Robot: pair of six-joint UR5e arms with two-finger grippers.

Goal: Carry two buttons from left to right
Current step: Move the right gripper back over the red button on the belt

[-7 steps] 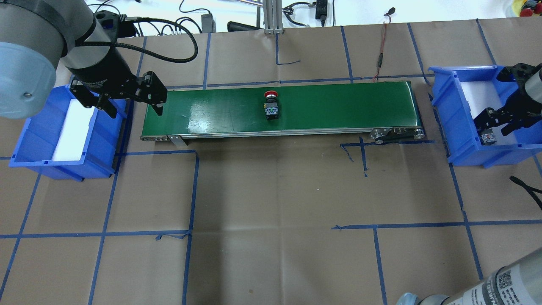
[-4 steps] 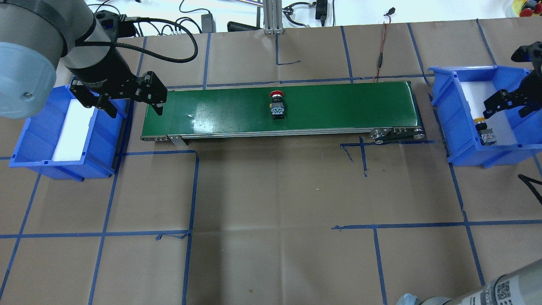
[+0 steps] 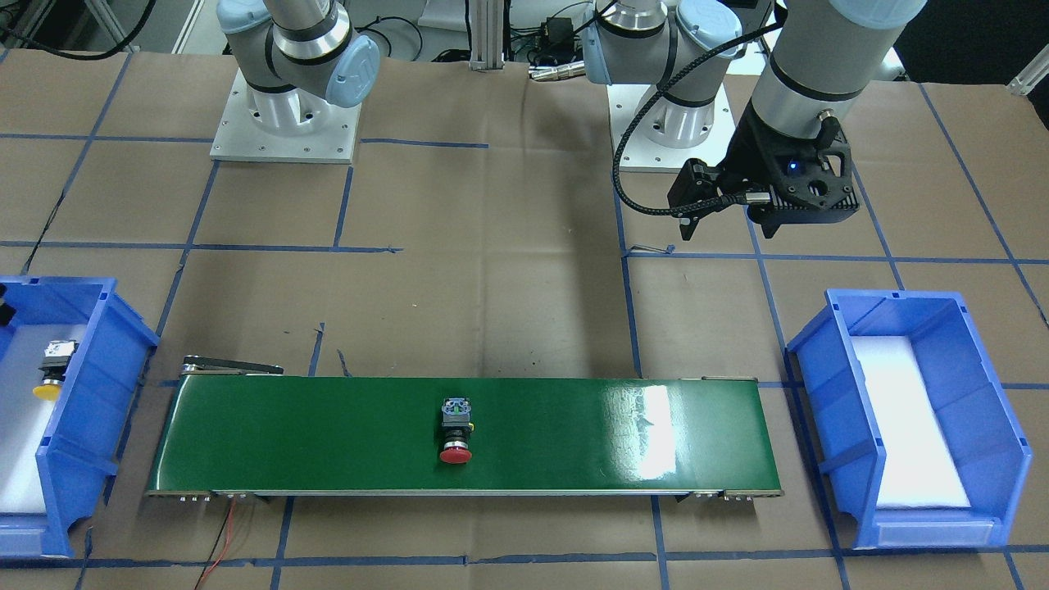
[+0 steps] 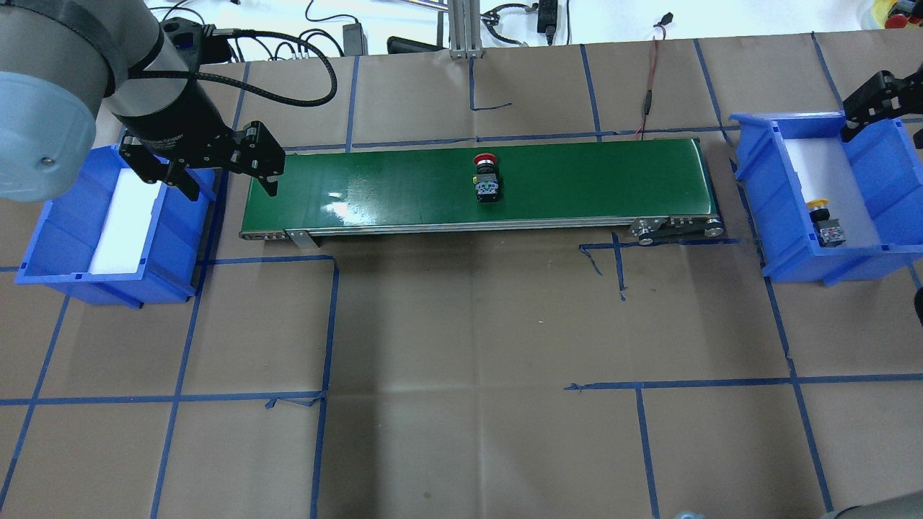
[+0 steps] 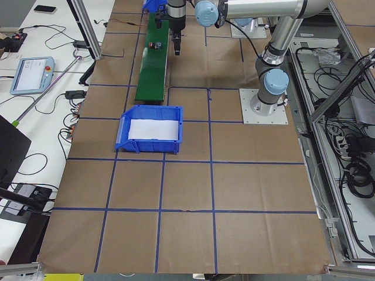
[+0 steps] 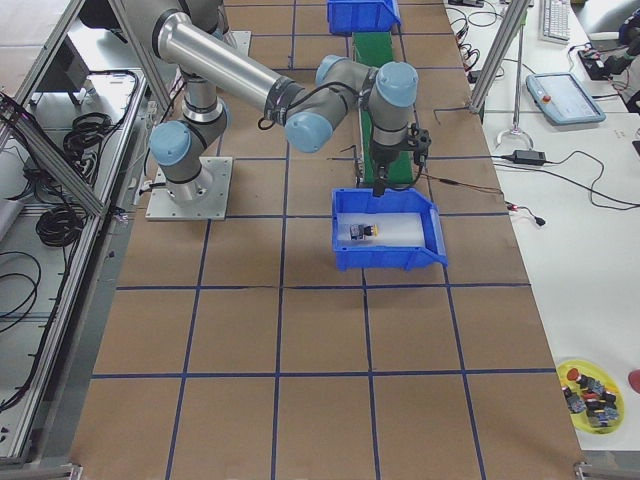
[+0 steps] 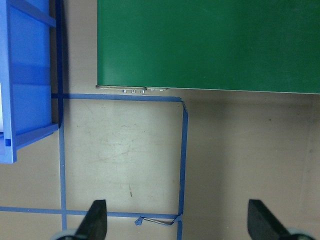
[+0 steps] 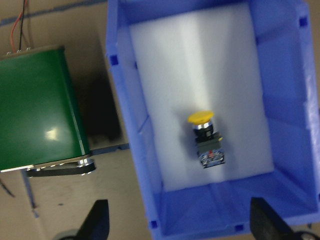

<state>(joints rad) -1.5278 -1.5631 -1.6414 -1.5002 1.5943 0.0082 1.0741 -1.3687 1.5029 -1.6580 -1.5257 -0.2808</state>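
The red button (image 4: 487, 176) lies on its side near the middle of the green conveyor belt (image 4: 591, 180); it also shows in the front view (image 3: 456, 434). The yellow button (image 4: 824, 223) lies on the white pad in the right blue bin (image 4: 782, 209), and shows in the right wrist view (image 8: 206, 137). My right gripper (image 8: 180, 222) is open and empty, high above that bin, at the overhead view's right edge (image 4: 883, 108). My left gripper (image 4: 231, 187) is open and empty, high above the brown paper in front of the belt's left end, and it also shows in the left wrist view (image 7: 177, 222).
The left bin holds only a white pad. A thin red wire (image 4: 652, 72) runs from the belt's far right corner to the back. An aluminium post (image 4: 465, 29) and cables stand behind the table. Blue tape lines cross the brown paper.
The red button has ridden rightwards along the belt. My right gripper has lifted up and back out of the right bin, leaving the yellow button there. The left arm has not moved.
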